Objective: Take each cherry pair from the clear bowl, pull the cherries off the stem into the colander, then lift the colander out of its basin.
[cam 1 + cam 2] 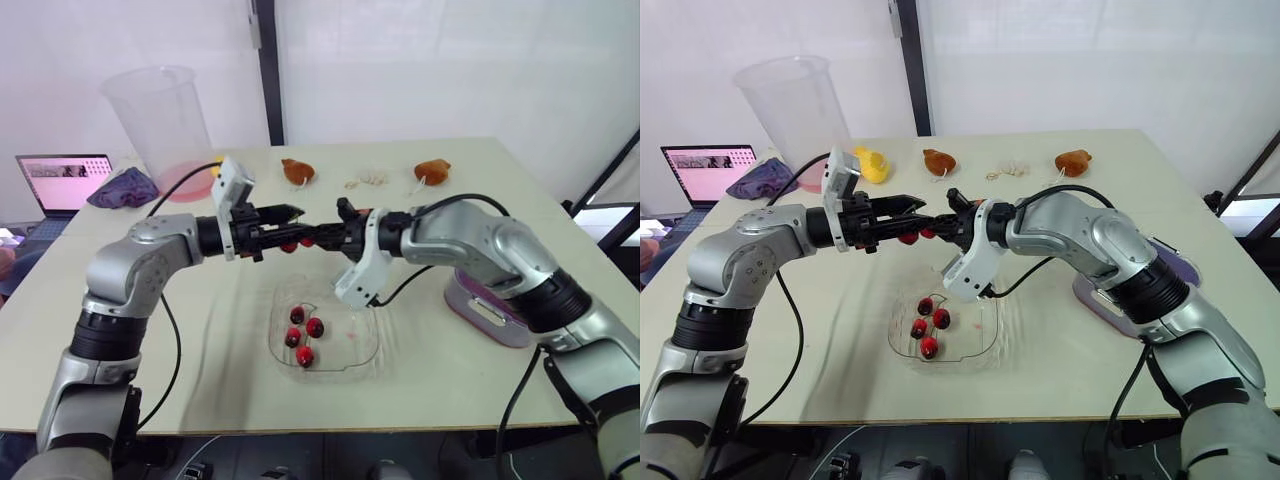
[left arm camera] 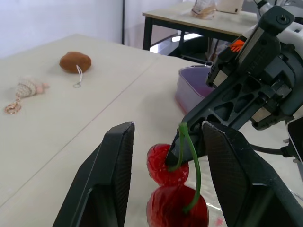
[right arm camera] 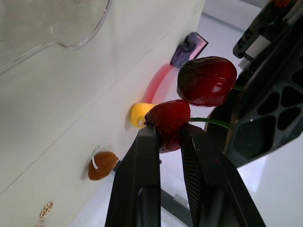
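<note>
Above the middle of the pale desk (image 1: 200, 380), the two grippers meet tip to tip over the clear plastic bowl (image 1: 352, 330). The right gripper (image 3: 168, 130) is clamped on one dark red fruit of the green-stemmed cherry pair (image 2: 169, 165). The pair hangs between the left gripper's (image 2: 168, 137) black fingers (image 2: 113, 179), which are partly open. Four loose red cherries (image 1: 305, 335) lie in the bowl. The lilac plastic colander (image 1: 485, 312) sits at the desk's right edge, partly behind the right arm.
</note>
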Controlling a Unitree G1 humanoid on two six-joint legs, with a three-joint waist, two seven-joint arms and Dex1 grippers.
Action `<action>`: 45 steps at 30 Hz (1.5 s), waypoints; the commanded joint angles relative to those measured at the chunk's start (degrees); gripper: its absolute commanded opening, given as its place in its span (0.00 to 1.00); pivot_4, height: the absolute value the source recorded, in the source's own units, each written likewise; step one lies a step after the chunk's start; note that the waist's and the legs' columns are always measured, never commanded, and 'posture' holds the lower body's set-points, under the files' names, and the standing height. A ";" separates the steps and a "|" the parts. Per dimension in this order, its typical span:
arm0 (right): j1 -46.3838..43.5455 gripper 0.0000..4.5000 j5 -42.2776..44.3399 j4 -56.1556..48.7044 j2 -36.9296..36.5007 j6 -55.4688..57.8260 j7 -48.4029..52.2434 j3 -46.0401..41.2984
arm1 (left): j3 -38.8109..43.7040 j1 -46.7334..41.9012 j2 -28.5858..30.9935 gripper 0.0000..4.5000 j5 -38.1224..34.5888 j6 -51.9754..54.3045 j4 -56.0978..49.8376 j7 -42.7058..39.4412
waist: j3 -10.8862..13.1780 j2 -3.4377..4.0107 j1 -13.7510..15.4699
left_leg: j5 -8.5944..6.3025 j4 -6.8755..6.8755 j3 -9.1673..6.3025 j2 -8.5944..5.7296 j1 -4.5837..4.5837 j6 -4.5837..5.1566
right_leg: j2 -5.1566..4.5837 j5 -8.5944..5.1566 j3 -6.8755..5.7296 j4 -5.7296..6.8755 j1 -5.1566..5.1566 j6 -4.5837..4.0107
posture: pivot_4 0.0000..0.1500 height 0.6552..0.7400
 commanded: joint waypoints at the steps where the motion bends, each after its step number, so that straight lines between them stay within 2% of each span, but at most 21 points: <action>1: -0.30 0.13 -0.13 -0.34 0.42 -0.38 0.12 -2.52 | 1.17 -1.52 0.38 0.50 -0.13 -0.09 -1.63 -0.62 | 0.00 0.00 -0.04 | 0.00 0.00 0.00 0.00 0.00 0.00 | 0.00 0.00 0.00 0.00 0.00 0.00 | 1.00 1.00; 7: -0.31 0.13 -0.19 0.03 0.62 -0.49 0.61 -2.60 | 1.73 -1.92 -0.07 0.50 -1.22 1.39 -1.38 -0.52 | 0.00 0.00 -0.07 | 0.00 0.00 0.00 0.00 0.00 0.00 | 0.01 0.00 0.00 0.00 0.00 0.00 | 1.00 1.00; 10: -0.62 0.13 -0.27 0.44 0.98 -0.43 0.68 -2.68 | 0.56 -1.84 0.90 0.30 -0.29 2.10 -1.53 -1.67 | 0.00 0.00 -0.07 | 0.00 0.00 0.00 0.00 0.00 0.00 | 0.00 0.00 0.00 0.00 0.00 0.00 | 1.00 1.00; 12: -0.67 0.13 -0.30 0.53 1.08 -0.46 0.71 -2.73 | 0.86 -2.11 0.57 0.07 -0.25 2.25 -1.29 -1.47 | 0.00 0.00 -0.07 | 0.00 0.00 0.00 0.00 0.00 0.00 | 0.00 0.00 0.00 0.00 0.00 0.00 | 1.00 1.00; 13: -0.67 0.13 -0.31 0.55 1.08 -0.53 0.74 -2.72 | 1.37 -2.46 0.18 0.02 -0.64 2.56 -1.04 -1.18 | 0.00 0.00 -0.05 | 0.00 0.00 0.00 0.00 0.00 0.00 | 0.01 0.00 0.00 0.00 0.00 0.00 | 1.00 1.00; 20: -0.16 0.13 1.17 0.51 0.92 -0.90 2.46 -3.02 | 0.96 -2.72 0.64 0.02 0.24 2.47 -0.94 -1.87 | 0.00 0.00 -0.08 | 0.00 0.00 -0.01 0.00 0.00 0.00 | 0.01 0.00 0.00 0.00 0.00 0.00 | 1.00 1.00; 23: 0.58 0.34 4.43 -0.23 0.88 0.46 5.05 -4.10 | 1.04 -2.63 0.49 0.00 0.49 2.35 -0.82 -1.93 | 0.00 0.00 -0.09 | 0.00 0.00 -0.01 0.01 0.00 0.00 | 0.01 0.00 0.00 0.00 0.00 0.00 | 1.00 1.00; 26: 2.62 0.66 9.98 -2.16 0.16 4.53 7.98 -7.12 | 0.94 -2.46 0.63 0.00 1.28 1.75 -0.71 -1.99 | 0.00 0.00 -0.01 | 0.00 0.01 -0.02 0.01 0.00 0.00 | 0.01 0.00 0.00 0.00 0.02 0.00 | 1.00 1.00; 29: 7.50 0.99 21.59 -6.62 -2.19 16.22 16.40 -11.75 | 1.88 -3.16 0.43 0.00 1.57 0.96 -0.08 -1.81 | 0.01 -0.02 0.31 | 0.00 0.04 -0.10 0.05 -0.01 0.00 | -0.02 0.00 -0.01 -0.01 0.07 0.00 | 1.00 1.00; 32: 12.60 0.99 44.14 -15.50 -1.84 53.90 23.67 -21.77 | 2.96 -3.80 -0.25 0.00 0.75 -0.46 0.11 -2.58 | 0.02 -0.04 0.34 | 0.00 0.12 -0.14 0.06 -0.02 0.01 | -0.03 0.00 -0.01 -0.01 0.14 0.00 | 1.00 1.00; 34: 12.14 0.99 57.49 -19.13 2.57 78.50 20.52 -29.99 | 3.34 -4.03 -0.72 0.00 0.08 -0.96 -0.14 -3.21 | 0.02 -0.03 0.24 | 0.00 0.12 -0.18 0.09 -0.02 0.01 | -0.02 0.00 -0.02 -0.01 0.15 0.00 | 1.00 1.00; 37: 11.11 0.99 69.28 -19.14 6.82 96.11 16.45 -39.01 | 3.89 -4.54 -1.53 0.00 -1.44 -0.94 -0.58 -4.43 | 0.02 -0.03 0.14 | 0.00 0.07 -0.17 0.17 0.02 0.01 | 0.01 0.00 -0.01 0.00 0.14 -0.01 | 1.00 1.00; 39: 9.14 0.99 76.00 -16.83 7.85 105.13 16.68 -42.52 | 3.96 -4.45 -1.85 0.00 -2.63 -0.47 -1.07 -5.54 | 0.02 -0.03 0.23 | 0.00 0.06 -0.18 0.16 0.02 0.01 | -0.01 0.00 -0.01 -0.01 0.13 -0.01 | 1.00 1.00; 41: 6.13 0.99 79.53 -14.33 12.47 112.22 11.32 -48.64 | 3.37 -3.82 -1.64 0.00 -4.42 1.55 -2.08 -7.03 | 0.02 -0.03 0.28 | 0.00 0.07 -0.17 0.09 0.01 0.01 | -0.06 0.00 0.00 -0.01 0.13 -0.01 | 1.00 1.00; 45: 9.23 0.99 79.81 -20.63 12.07 108.25 8.73 -42.93 | 2.61 -2.50 -2.79 0.00 -6.66 2.89 -3.89 -8.07 | 0.01 -0.02 0.39 | 0.00 0.03 -0.19 0.10 0.01 0.01 | -0.07 0.00 0.00 0.01 0.11 -0.01 | 1.00 1.00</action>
